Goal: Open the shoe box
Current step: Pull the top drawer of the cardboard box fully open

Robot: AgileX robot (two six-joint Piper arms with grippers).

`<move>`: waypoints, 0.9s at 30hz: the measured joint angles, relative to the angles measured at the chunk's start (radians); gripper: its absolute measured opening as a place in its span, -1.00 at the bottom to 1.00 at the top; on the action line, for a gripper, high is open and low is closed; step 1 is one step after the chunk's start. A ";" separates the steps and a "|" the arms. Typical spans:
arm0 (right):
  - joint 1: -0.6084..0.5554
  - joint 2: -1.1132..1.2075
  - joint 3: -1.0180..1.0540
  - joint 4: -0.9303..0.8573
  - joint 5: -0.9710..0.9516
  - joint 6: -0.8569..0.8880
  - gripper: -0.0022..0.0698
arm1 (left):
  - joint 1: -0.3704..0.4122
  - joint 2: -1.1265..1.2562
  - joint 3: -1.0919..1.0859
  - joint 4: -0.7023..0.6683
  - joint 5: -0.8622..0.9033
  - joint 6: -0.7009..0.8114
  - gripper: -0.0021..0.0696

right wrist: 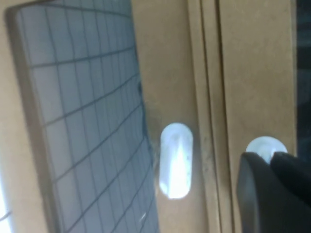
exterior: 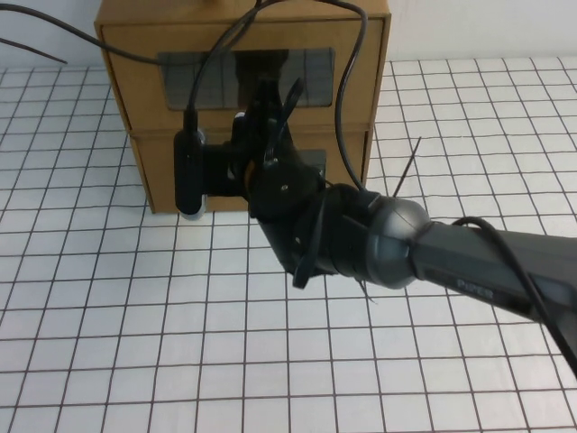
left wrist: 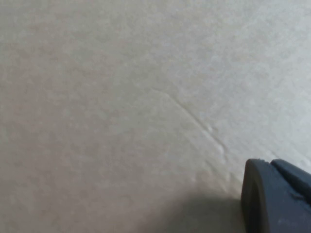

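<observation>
Frankly, the weakest point we see is the hold itself. The white pull tab [right wrist: 265,145] is small and looks smooth, and a pull that is not straight out along the drawer's run would likely slide the right gripper [exterior: 273,113] off it. A second worry is the shoe box [exterior: 297,32] as a whole (light cardboard, two drawer units stacked, nothing bracing them). If the drawer binds, we judge the stack would drag toward six o'clock across the gridded table [exterior: 108,316], or the upper unit would shift on the lower.

The box stands at twelve o'clock on the table, its windowed fronts facing six. The right arm [exterior: 469,262] comes in from about four o'clock and its gripper sits right up against the front, so the box lies at twelve o'clock from it. In the right wrist view one tab is partly hidden behind the gripper, and a second tab [right wrist: 176,160] lies just beside it, next to the window [right wrist: 87,121]. Whether the right gripper is clenched on the tab or merely at it, we cannot tell. The left gripper [left wrist: 277,199] is out of the high view, close over a plain pale surface, and its state we cannot tell either.
</observation>
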 joint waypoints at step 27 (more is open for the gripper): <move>0.373 -0.427 0.484 0.254 0.251 0.048 -0.92 | 0.000 0.000 0.000 -0.004 0.000 -0.034 -0.95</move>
